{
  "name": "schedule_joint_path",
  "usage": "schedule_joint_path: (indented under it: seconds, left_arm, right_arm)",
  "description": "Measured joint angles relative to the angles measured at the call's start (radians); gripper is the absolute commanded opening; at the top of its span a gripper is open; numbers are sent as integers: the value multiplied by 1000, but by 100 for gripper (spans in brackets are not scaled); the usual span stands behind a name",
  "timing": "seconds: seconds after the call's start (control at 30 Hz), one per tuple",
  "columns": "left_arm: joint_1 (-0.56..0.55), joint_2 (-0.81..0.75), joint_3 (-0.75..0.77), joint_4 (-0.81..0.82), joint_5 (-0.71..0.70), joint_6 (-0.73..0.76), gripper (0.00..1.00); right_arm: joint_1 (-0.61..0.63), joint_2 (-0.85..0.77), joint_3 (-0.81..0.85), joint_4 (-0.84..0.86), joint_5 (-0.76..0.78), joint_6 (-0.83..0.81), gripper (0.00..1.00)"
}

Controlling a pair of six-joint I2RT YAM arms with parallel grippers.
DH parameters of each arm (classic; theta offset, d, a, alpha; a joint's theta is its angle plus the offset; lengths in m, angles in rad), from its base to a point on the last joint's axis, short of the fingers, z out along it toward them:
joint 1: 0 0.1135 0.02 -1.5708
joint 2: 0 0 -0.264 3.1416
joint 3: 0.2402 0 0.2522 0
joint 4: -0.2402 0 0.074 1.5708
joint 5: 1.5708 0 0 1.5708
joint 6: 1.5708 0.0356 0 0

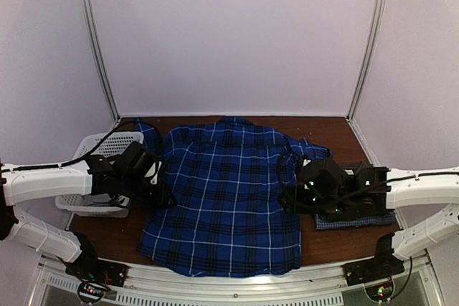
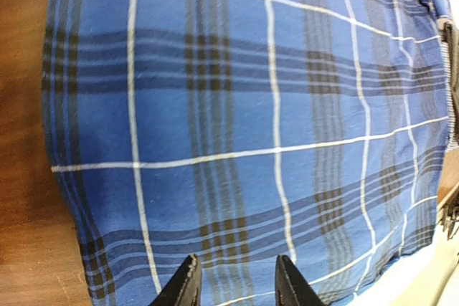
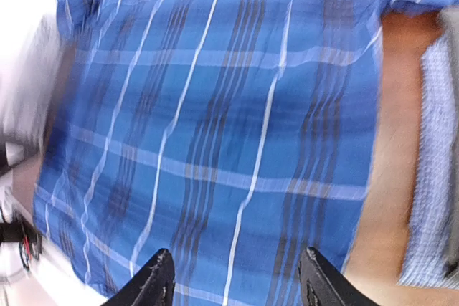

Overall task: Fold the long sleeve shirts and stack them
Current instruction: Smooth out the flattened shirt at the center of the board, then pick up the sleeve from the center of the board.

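Note:
The royal-blue plaid shirt (image 1: 226, 198) lies spread flat on the brown table, collar at the far side. It fills the left wrist view (image 2: 244, 120) and the right wrist view (image 3: 215, 127). My left gripper (image 1: 165, 195) hovers over the shirt's left edge, open and empty (image 2: 237, 281). My right gripper (image 1: 289, 202) hovers over the shirt's right edge, open wide and empty (image 3: 235, 274). A folded pale blue fine-checked shirt (image 1: 351, 221) lies under my right arm and shows in the right wrist view (image 3: 430, 170). The dark grey checked shirt is partly in view, folded on top of the pale blue one.
A white mesh basket (image 1: 90, 150) stands at the table's left behind my left arm. Bare wood table (image 1: 337, 130) shows at the back right and beside the shirt (image 2: 25, 177). White walls enclose the far side.

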Motion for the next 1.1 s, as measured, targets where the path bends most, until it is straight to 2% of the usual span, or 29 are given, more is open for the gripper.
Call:
schedule_joint_path:
  seconds: [0.17, 0.4, 0.67, 1.1]
  left_arm:
    - [0, 0, 43, -2, 12, 21, 38]
    - [0, -7, 68, 13, 27, 21, 38]
    - [0, -58, 69, 28, 28, 11, 38]
    - [-1, -123, 38, 35, 37, -21, 37]
  right_arm:
    - [-255, -11, 100, -11, 35, -146, 65]
    - [-527, 53, 186, 24, 36, -311, 66]
    - [-721, 212, 192, 122, -23, -427, 64]
    - [-899, 610, 297, 277, -177, -512, 63]
